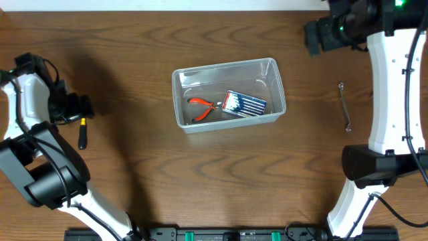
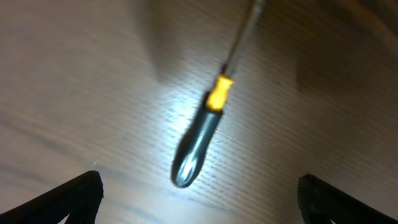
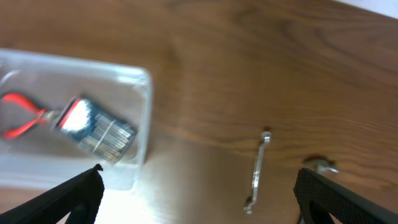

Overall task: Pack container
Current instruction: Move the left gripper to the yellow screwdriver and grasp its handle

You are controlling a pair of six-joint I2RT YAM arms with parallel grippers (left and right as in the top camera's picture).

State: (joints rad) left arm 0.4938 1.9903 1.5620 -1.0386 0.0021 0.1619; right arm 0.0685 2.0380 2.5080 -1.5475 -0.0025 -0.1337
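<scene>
Screwdriver shaft shows in left wrist view only; overhead hides it. Left gripper wide, empty. Right gripper likewise.

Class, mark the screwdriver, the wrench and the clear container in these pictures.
screwdriver [image 2: 194,146]: left wrist view, on its dark handle.
wrench [image 3: 257,169]: right wrist view, on the middle of its shaft.
container [image 1: 225,65]: overhead view, on its far rim.
</scene>
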